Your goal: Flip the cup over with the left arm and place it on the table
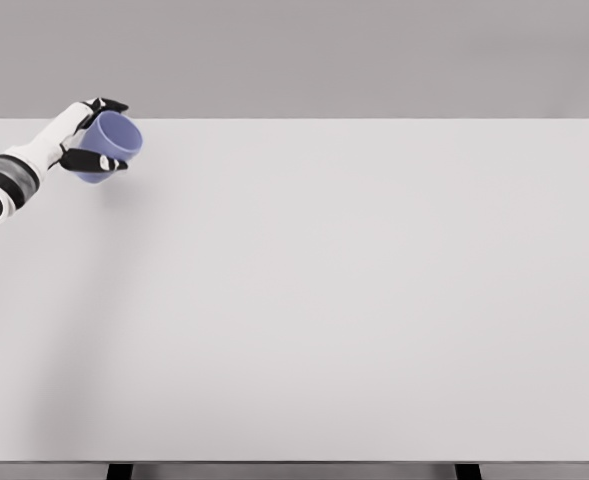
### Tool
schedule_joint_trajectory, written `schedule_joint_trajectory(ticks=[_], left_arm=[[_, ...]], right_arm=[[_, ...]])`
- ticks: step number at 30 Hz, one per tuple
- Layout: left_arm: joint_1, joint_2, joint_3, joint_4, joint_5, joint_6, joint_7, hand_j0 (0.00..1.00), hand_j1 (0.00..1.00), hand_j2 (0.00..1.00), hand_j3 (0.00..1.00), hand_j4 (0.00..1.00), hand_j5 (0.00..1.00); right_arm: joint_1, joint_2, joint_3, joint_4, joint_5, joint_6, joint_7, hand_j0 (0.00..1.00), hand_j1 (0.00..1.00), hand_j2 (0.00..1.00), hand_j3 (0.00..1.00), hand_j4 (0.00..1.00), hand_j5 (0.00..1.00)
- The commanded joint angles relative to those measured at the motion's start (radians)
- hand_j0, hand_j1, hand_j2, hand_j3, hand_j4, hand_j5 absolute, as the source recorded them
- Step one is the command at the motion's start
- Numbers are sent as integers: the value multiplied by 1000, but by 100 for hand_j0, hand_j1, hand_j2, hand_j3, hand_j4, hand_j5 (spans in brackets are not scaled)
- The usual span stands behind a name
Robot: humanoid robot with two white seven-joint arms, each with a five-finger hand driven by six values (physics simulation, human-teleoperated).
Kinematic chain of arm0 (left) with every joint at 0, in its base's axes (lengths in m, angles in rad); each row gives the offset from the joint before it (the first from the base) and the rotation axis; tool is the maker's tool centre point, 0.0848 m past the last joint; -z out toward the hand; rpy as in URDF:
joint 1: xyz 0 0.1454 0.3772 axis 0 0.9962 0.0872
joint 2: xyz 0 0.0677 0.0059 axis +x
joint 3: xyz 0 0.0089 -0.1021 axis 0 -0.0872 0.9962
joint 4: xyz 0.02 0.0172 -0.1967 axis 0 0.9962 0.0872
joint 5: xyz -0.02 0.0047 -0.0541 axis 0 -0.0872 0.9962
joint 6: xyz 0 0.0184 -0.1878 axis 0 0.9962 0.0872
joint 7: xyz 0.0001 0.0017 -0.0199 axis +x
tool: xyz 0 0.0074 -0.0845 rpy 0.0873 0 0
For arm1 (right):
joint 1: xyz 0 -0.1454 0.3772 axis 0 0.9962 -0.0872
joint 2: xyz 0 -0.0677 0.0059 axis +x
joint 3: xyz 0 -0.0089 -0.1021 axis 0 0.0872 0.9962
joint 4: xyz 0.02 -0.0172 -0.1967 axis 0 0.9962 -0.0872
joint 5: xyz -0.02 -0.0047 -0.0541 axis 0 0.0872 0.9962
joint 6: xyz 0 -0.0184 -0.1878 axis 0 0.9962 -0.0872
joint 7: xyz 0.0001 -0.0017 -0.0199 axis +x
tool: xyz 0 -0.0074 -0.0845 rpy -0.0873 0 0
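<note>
A blue-violet cup (111, 143) is held above the far left part of the white table (334, 290). It is tilted, with its mouth turned up and to the right. My left hand (92, 133) is shut on the cup, black-tipped fingers wrapping it above and below. The white left arm (9, 180) comes in from the left edge. The right arm is out of sight.
The table's far edge runs just behind the cup, with a grey wall beyond. Two dark table legs (120, 471) show under the near edge.
</note>
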Motion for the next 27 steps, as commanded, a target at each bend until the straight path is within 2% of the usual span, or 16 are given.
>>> schedule_joint_trajectory(ticks=[1,4,8,27], left_arm=[[0,-8,10,-6,26,-4,2,81,81,81,81,81,81],[20,-12,47,-7,48,-22,2,81,81,81,81,81,81],[28,-17,53,-6,75,-41,2,81,81,81,81,81,81],[74,-86,147,-6,104,-42,2,81,81,81,81,81,81]], right_arm=[[0,0,0,0,0,0,0,100,100,100,100,100,100],[0,0,0,0,0,0,0,100,100,100,100,100,100],[0,0,0,2,0,0,0,100,100,100,100,100,100],[0,0,0,0,0,0,0,100,100,100,100,100,100]])
